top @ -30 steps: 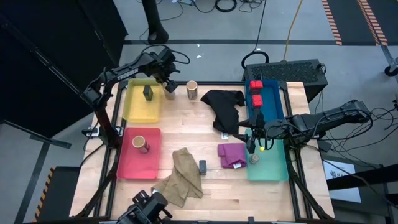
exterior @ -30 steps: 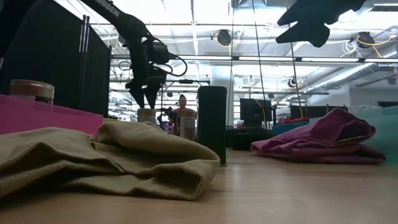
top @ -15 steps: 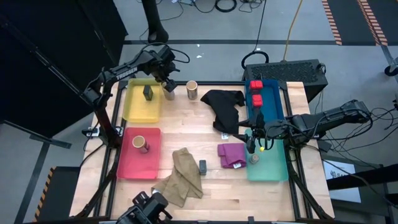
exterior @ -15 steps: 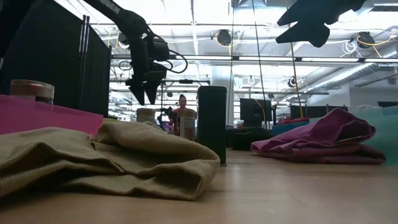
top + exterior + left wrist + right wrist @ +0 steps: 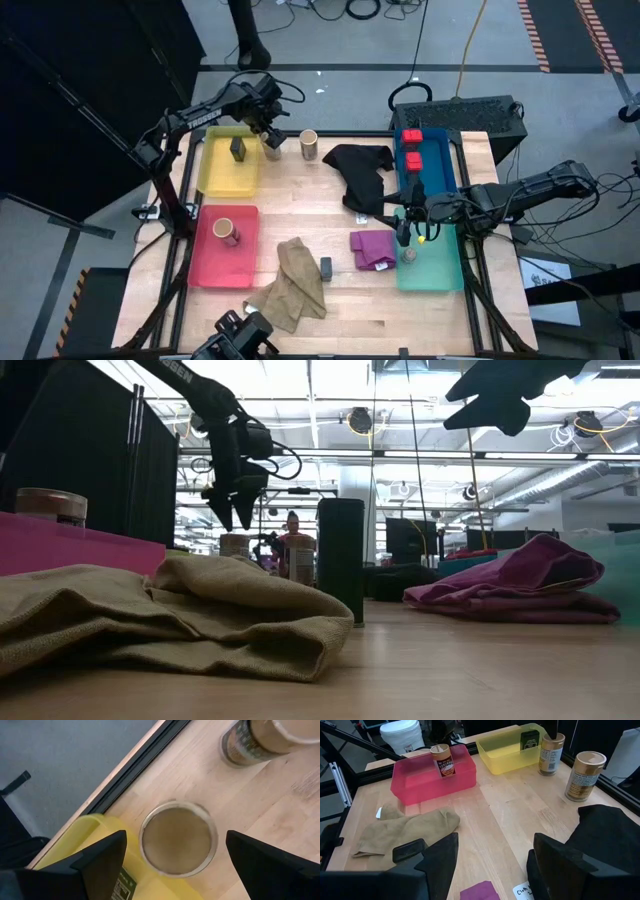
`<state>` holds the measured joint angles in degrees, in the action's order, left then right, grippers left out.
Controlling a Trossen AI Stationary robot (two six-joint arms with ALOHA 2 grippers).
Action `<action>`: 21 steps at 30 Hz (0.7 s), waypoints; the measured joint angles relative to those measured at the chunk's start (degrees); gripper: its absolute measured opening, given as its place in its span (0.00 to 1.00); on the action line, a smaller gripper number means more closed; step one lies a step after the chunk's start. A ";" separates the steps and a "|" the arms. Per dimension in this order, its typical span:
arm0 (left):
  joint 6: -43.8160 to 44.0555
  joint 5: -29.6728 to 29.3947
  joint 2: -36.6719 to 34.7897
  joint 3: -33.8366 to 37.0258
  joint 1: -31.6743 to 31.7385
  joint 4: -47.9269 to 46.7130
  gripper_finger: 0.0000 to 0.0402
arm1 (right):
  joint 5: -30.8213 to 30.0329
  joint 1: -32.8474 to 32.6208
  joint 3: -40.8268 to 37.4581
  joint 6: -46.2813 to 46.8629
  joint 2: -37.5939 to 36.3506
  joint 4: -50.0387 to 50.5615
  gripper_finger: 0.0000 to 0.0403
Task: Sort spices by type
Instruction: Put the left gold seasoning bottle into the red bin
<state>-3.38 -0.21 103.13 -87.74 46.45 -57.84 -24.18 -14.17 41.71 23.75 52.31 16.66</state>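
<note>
A pale wooden table stands in a workshop with a grey floor, cables and a dark screen at one side. Nearest the front edge, a khaki cloth lies crumpled, with a dark grey block standing just beside it. A purple cloth lies nearby, next to the teal tray, which holds a tiny grey round jar. The right gripper hangs above the far end of that tray, by the purple cloth; its fingers stand apart with nothing between them.

On the other side, the red tray holds one tan cylinder, upright.

Mid-table, a black cloth lies bunched against the blue tray, which holds two red boxes, one behind the other.

At the far edge, the yellow tray holds a second dark grey block. A tan cylinder stands on the wood, touching or just beside the tray's corner, and another tan cylinder stands a little apart from it. The left gripper hovers directly above the cylinder by the tray; the left wrist view looks straight down into the flat-topped, closed container, with the fingers spread wide on either side and clear of it, holding nothing. In the low view the gripper points down, above that cylinder.
</note>
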 joint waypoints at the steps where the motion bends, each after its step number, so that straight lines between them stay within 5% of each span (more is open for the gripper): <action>1: 0.00 0.01 -0.02 0.01 -0.20 0.39 0.87 | 0.00 0.00 0.00 0.01 0.00 -0.01 0.60; 21: 0.15 -1.39 -0.02 0.02 -0.84 0.30 0.87 | 0.02 0.00 0.00 0.01 0.00 0.01 0.60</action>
<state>-3.22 -1.61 103.11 -87.72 45.60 -57.54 -24.16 -14.17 41.71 23.76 52.31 16.67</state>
